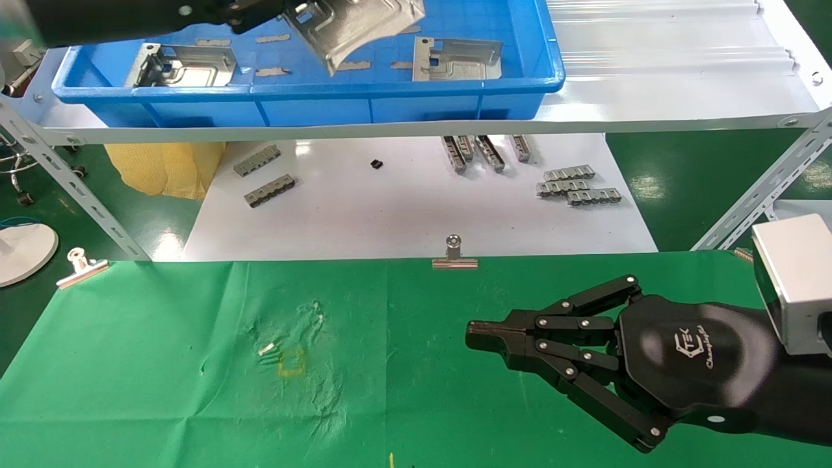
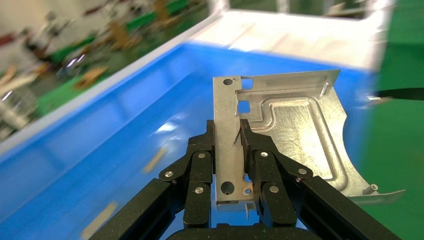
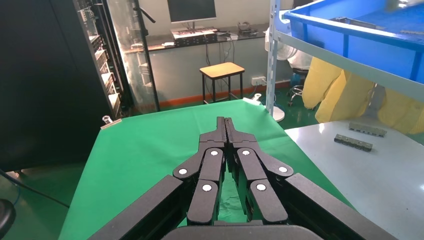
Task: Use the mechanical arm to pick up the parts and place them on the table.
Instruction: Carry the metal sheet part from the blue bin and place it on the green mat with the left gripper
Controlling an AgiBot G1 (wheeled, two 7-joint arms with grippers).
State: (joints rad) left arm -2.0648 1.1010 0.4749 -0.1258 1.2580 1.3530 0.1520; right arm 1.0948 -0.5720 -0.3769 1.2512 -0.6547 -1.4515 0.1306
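Left gripper (image 2: 227,131) raised above the blue plastic tray (image 1: 403,97) on the white shelf, black link fingers (image 2: 200,165) clamped on the bent, holed flange of a silver-grey stamped sheet-metal plate (image 2: 295,130); same plate (image 1: 354,26) seen from the head camera tilted, hanging clear of the tray floor, curved notched edge lowest. Two more silver-grey embossed plates lying flat in the tray: one near its left end (image 1: 185,65), one toward its right (image 1: 458,58), small grey strips scattered between them. Right gripper (image 1: 484,338) parked low over the bench covered in wrinkled bright green cloth (image 1: 162,390), on its right side, rounded black hand with white logo pointing left, fingers (image 3: 220,135) pressed together tip to tip with nothing between. On the green cloth, a small yellow square mark (image 1: 291,363) left of centre, well apart from the right gripper, no plate on the cloth. Two silver binder clips at the far edge of the cloth, one at the left (image 1: 81,266), one at the middle (image 1: 454,255). Beyond, a white board (image 1: 416,214) under the shelf carrying groups of small grey slotted strips (image 1: 578,185).
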